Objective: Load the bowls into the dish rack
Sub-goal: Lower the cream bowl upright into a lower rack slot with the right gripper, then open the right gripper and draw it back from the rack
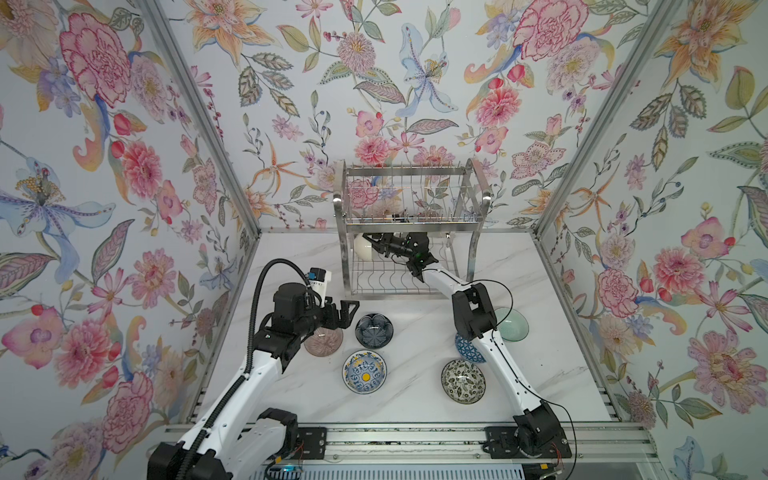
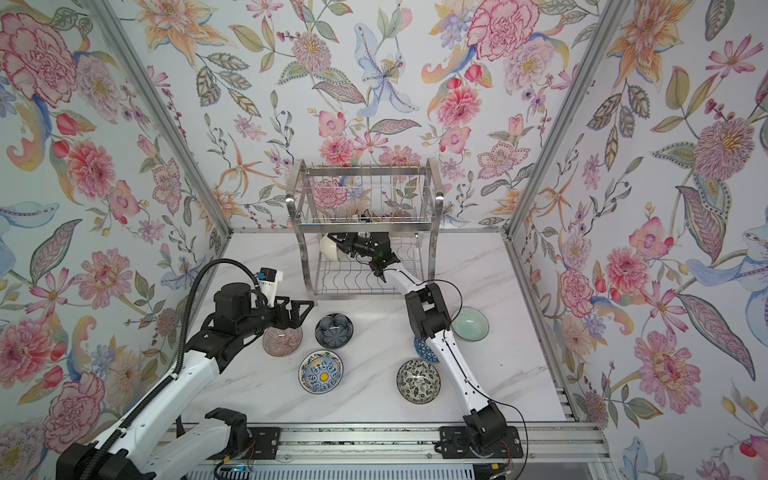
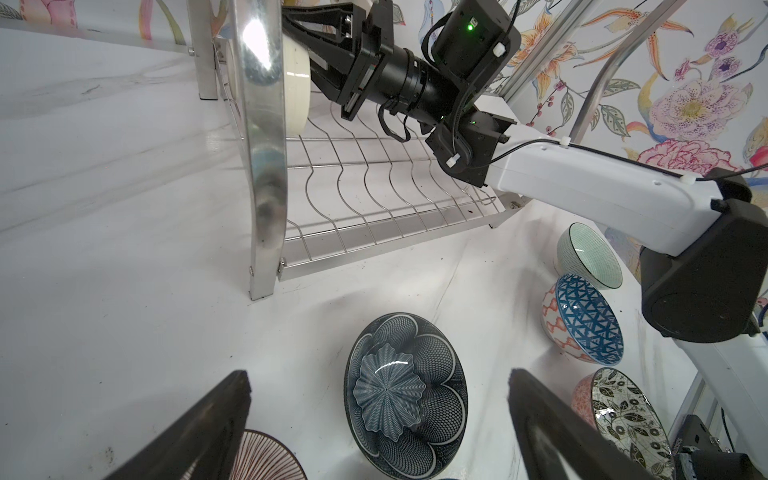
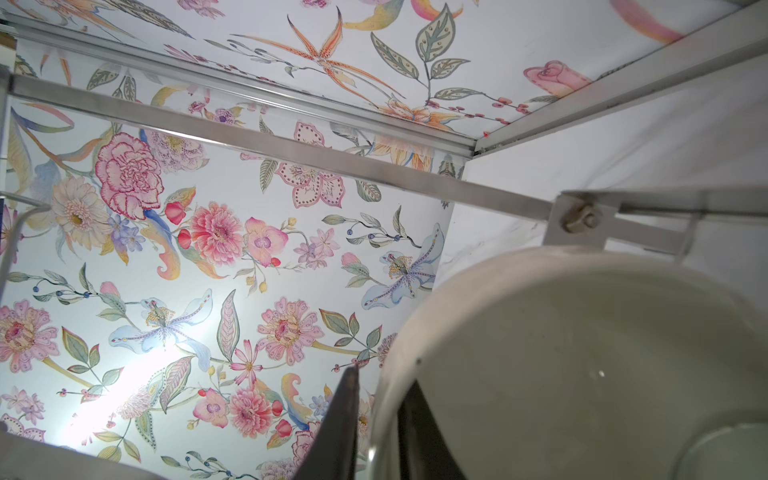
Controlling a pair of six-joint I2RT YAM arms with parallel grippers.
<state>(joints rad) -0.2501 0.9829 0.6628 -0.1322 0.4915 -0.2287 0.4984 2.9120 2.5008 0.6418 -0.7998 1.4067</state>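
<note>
So: cream bowl [image 1: 366, 248] on edge at the left end of the lower shelf [image 1: 386, 276] of the dish rack [image 1: 340, 199], rack at the table's [image 1: 415, 405] far edge. Right hand [image 1: 369, 240] narrow, fingers [image 4: 340, 436] straddling its rim; can't tell if clamped. Six other bowls [image 1: 364, 371] loose mid-table. Left hand [image 1: 348, 315] wide open over the mauve bowl [image 1: 323, 343], left side.
</note>
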